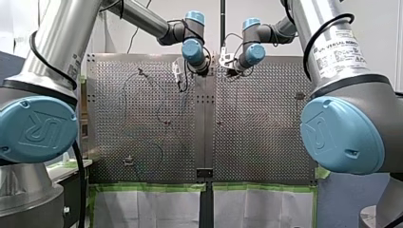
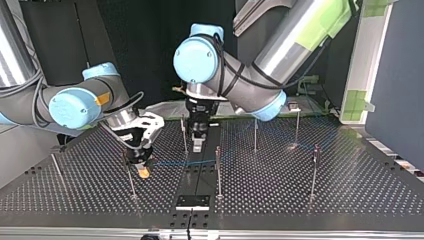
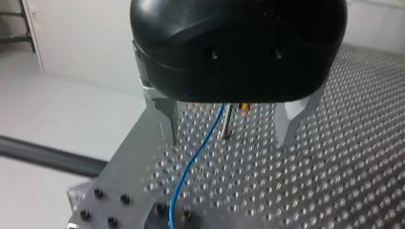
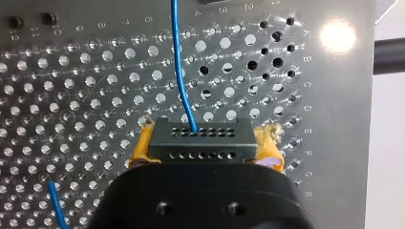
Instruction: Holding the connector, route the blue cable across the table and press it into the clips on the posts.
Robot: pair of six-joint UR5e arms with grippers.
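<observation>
Two grippers are seen low over the perforated table (image 2: pixel 320 200), close together near its middle; the right gripper (image 4: pixel 203 143) is clamped by its yellow pads (image 4: pixel 139 150) on the black connector (image 4: pixel 199 138), which is held crosswise between them, its rows of small holes turned toward the wrist camera; the blue cable (image 4: pixel 179 62) is seen leaving one of these holes and running away over the table. Thin posts (image 2: pixel 218 170) are stood upright across the table; in the top view the right gripper is placed left of the middle, just beside the near-left one, and the cable is drawn from it rightward, low over the table, toward the dark middle strip (image 2: pixel 192 202). The left gripper (image 2: pixel 198 142), black, is held over that strip, a little farther back and to the right of the right gripper. In the left wrist view its metal fingers (image 3: pixel 165 119) are spread wide, tips just above the table; the cable is passed through the gap between them, apart from both; the clips on the posts are too small to be made out.
</observation>
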